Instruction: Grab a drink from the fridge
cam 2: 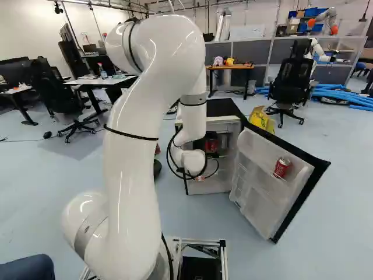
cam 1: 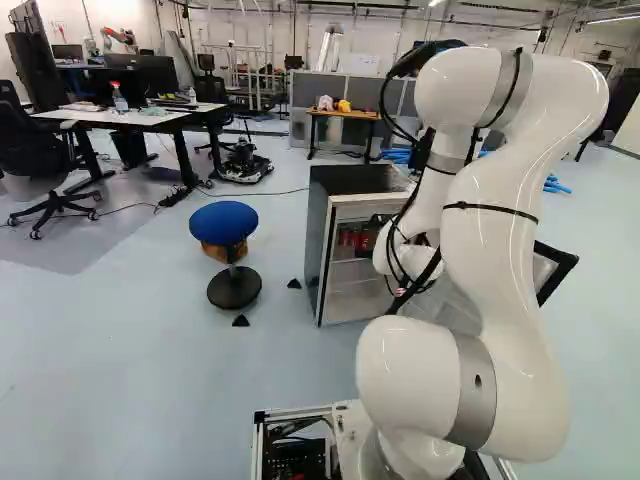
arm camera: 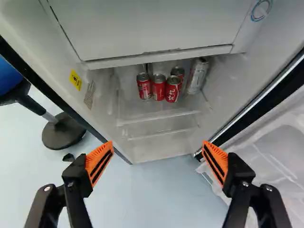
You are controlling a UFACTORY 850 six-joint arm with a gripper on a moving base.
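Evidently, the fridge [cam 1: 317,235] stands on the floor ahead of the base, its door [cam 2: 304,185] swung wide open. The white arm [cam 2: 133,157] reaches to the front of the opening. Wrist view confirms the jaws are spread wide, orange pads [arm camera: 99,162] well apart, with nothing between them in contact. Drinks are located inside, ahead of the jaws: four red cans [arm camera: 159,87], three in a near row and one behind, on a pale ledge [arm camera: 159,115] beneath a white compartment [arm camera: 147,28]. A silver can [arm camera: 197,77] stands just beside this group, on the door's side. One further red can [cam 2: 282,168] sits on the inner side of the door. A stool [cam 1: 223,222] with a blue seat and round dark base is noted near the fridge, opposite the door.
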